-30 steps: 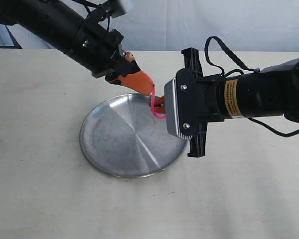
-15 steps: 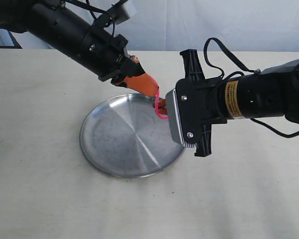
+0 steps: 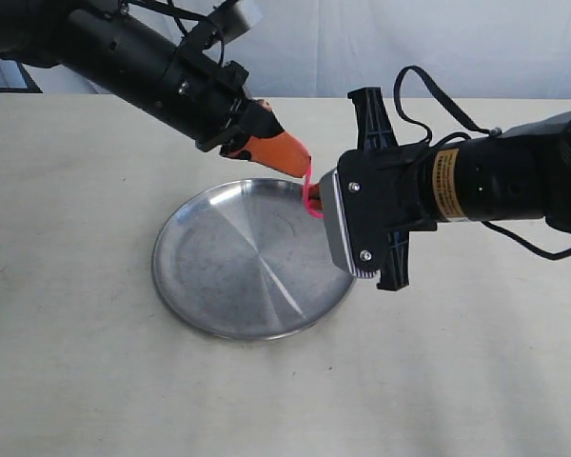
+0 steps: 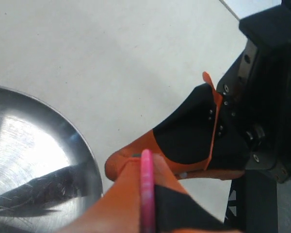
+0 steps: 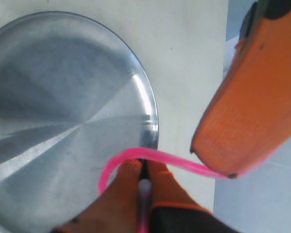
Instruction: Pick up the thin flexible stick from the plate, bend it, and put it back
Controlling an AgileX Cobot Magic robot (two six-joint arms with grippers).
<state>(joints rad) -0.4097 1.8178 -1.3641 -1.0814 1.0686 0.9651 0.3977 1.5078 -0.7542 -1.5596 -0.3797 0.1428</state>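
The thin pink stick [image 3: 310, 193] hangs in a tight loop above the far right rim of the silver plate [image 3: 219, 276]. My left gripper [image 3: 303, 168] is shut on one end of the stick [image 4: 146, 194]. My right gripper [image 3: 317, 202] is shut on the other end, and the stick [image 5: 136, 155] curls out from between its orange fingers and runs over to the left gripper's orange finger [image 5: 247, 107]. The two grippers almost touch. The plate [image 5: 53, 111] holds nothing.
The plate [image 4: 34, 160] lies on a bare beige table [image 3: 95, 381]. A pale backdrop stands beyond the table's far edge. Both black arms reach in over the plate's far side.
The left gripper has moved right toward the right gripper. The pink stick's loop between them has grown smaller and tighter.
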